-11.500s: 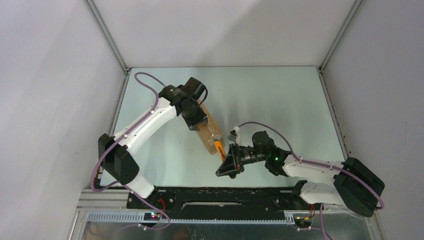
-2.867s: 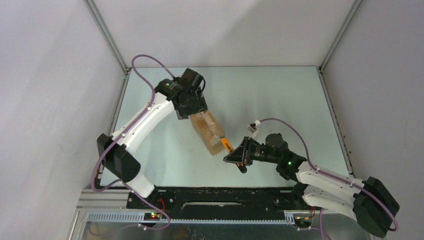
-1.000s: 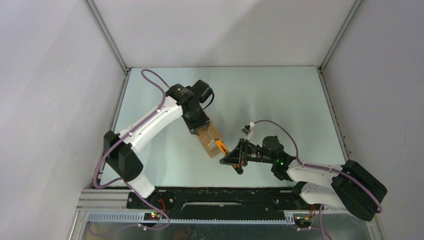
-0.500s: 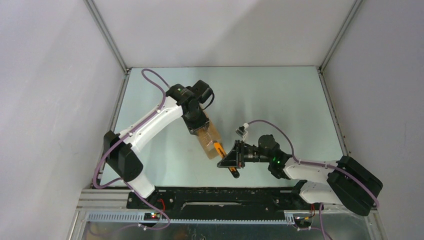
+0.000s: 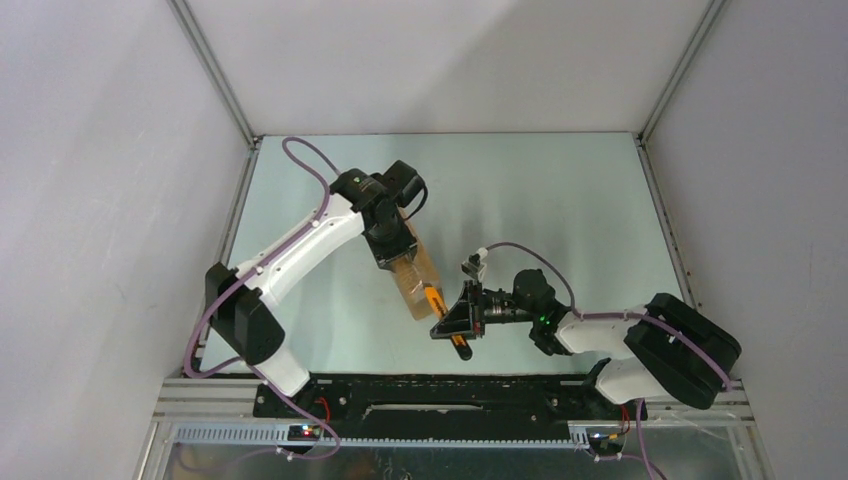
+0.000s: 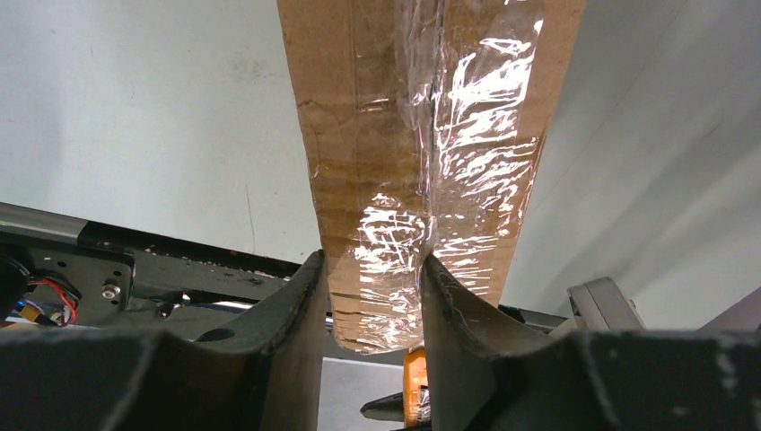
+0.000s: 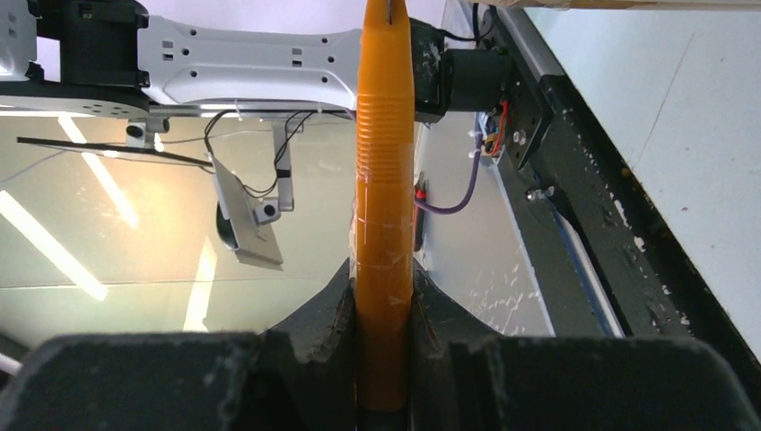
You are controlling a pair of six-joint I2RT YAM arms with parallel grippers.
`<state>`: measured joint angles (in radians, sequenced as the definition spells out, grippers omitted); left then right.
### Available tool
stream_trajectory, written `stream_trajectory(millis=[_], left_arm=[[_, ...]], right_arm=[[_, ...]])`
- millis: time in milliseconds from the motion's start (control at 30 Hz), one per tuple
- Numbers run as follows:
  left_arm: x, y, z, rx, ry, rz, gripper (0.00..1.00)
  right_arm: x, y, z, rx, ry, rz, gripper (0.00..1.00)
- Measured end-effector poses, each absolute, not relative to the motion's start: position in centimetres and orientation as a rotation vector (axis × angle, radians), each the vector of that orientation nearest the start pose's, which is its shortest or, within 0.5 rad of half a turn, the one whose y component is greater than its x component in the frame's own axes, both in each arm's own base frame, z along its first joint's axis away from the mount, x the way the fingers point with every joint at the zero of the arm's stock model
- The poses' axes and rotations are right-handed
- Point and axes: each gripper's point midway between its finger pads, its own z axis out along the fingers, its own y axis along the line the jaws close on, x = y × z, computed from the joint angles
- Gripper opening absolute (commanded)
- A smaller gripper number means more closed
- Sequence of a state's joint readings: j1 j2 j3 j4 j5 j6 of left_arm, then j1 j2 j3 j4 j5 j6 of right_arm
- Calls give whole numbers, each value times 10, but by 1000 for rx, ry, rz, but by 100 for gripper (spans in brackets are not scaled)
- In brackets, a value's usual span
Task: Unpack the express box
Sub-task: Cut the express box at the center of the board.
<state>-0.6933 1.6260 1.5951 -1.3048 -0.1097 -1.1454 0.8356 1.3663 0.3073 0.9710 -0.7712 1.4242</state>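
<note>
Top external: your left hand (image 5: 398,250) is clamped on the middle of the express box (image 5: 418,282). The box is left of centre over the tabletop (image 5: 560,200), with its long axis angled toward the right arm. You can't tell whether its near end rests on the tabletop. Left wrist: only the right finger is at the taped cardboard seam. Your right hand (image 5: 452,322) is squeezed tight on the orange utility knife (image 5: 435,297), tip at the box's near end. Contact unclear.
</note>
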Motion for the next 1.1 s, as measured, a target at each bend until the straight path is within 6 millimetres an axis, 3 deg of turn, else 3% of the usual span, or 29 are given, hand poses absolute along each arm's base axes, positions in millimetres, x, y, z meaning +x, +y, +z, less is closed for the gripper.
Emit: stream_trajectory(millis=[367, 1100], left_arm=[[233, -213, 178, -655, 2822, -206, 0], [233, -216, 178, -640, 2807, -298, 0]], right_arm=[[87, 332, 173, -133, 2281, 2241, 0], [78, 349, 176, -284, 2395, 2277, 0]])
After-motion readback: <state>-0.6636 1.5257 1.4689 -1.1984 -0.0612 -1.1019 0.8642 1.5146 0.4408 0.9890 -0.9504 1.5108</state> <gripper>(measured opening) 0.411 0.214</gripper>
